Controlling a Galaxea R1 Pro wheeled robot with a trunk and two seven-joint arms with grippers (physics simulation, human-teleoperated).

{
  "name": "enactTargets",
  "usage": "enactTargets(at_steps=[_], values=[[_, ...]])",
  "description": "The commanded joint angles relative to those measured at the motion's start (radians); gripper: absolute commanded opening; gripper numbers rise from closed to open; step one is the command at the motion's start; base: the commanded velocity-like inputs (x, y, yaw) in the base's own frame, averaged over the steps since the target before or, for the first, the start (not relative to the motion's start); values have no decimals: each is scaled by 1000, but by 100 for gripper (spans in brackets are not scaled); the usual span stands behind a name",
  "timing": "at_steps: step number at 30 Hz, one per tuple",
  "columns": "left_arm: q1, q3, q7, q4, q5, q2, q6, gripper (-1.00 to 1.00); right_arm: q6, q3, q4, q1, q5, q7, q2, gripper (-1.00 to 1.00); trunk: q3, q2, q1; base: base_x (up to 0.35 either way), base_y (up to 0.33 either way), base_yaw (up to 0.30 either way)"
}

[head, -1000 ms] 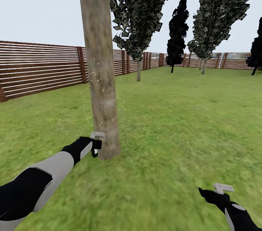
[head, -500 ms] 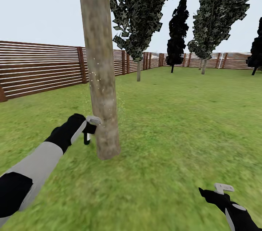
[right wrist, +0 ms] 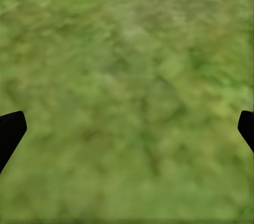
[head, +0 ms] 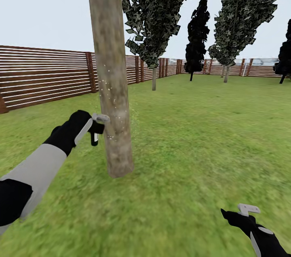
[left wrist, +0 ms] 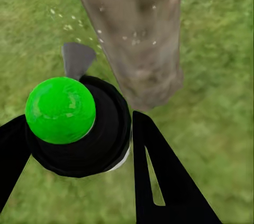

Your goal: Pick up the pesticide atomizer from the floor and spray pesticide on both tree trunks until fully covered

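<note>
Left arm reaches forward and up at mid height, its left end effector (head: 96, 127) clamped on the pesticide atomizer (left wrist: 79, 123), whose grey spray head (head: 101, 118) sits just beside the tree trunk (head: 111, 71) directly ahead, pale specks dotting the bark there. Right arm hangs low and bent, right end effector (head: 247, 209) with fingers spread apart over blurry grass floor (right wrist: 127, 91), well apart from the trunk. No label or writing on the bottle can be read.

Head camera faces forward over lawn (head: 194, 135); left wrist camera shares its near trunk (head: 111, 87), closer; right wrist camera looks down at grass.
</note>
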Motion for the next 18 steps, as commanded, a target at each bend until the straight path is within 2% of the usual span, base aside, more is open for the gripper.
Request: enactTargets(at_steps=[1,7,18], values=[[-14,0,0,0,1,0,3,-100,0,0,0,0,0,0,0,100,0,0,0,0,0,0],[-78,0,0,0,2,0,7,-100,0,0,0,0,0,0,-1,100,0,0,0,0,0,0],[-260,1,0,6,7,-3,13,-100,0,-2,0,0,0,0,-1,100,0,0,0,0,0,0]])
